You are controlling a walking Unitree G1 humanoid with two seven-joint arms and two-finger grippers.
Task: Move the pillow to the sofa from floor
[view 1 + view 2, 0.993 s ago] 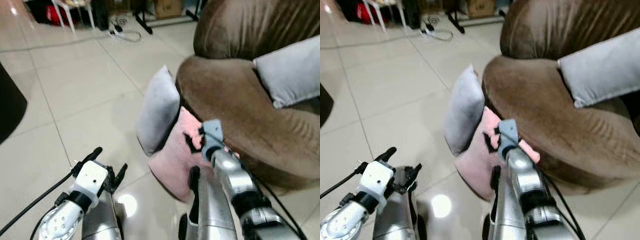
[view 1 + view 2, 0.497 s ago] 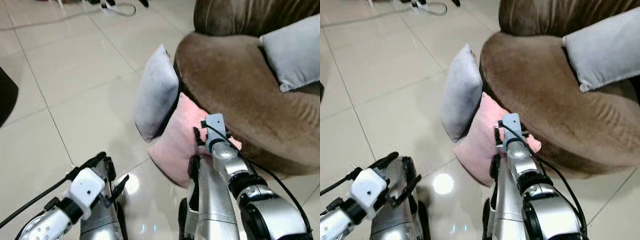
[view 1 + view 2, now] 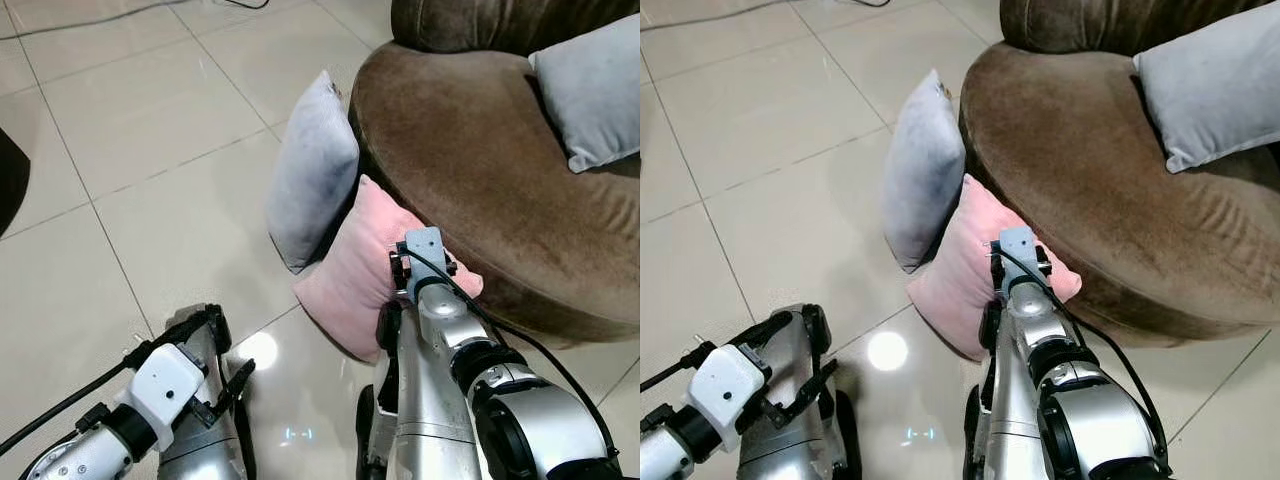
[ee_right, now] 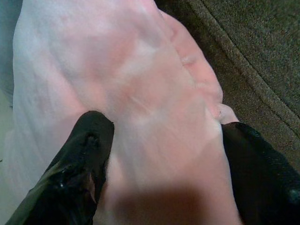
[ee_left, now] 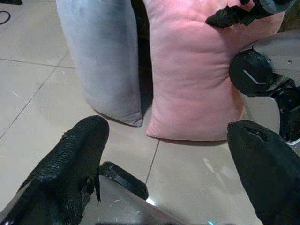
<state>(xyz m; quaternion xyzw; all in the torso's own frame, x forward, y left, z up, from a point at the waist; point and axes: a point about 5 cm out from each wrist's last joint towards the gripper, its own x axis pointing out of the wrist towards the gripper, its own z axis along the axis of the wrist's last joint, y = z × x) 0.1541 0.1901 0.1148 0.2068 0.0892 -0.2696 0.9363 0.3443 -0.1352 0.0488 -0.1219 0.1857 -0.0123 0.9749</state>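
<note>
The right gripper (image 4: 159, 154) is seen spread wide, one black finger (image 4: 82, 154) on each side of the pink pillow's (image 3: 365, 265) upper corner, the fabric bulging between them but not yet pinched. That pillow is stood on edge on the tiled floor (image 3: 150, 150), leaned against the front of the brown sofa (image 3: 470, 170), so its top edge is presented to a reach from above. A grey pillow (image 3: 312, 170) is propped just beside it, also against the sofa's front, on the side away from the robot. Another grey cushion (image 3: 595, 90) is already laid on the sofa's seat. The left gripper (image 5: 164, 168) is held low over the tiles, well short of the sofa, its fingers parted and carrying nothing, presumably kept in reserve. A closing of the right fingers is judged the step now due.
</note>
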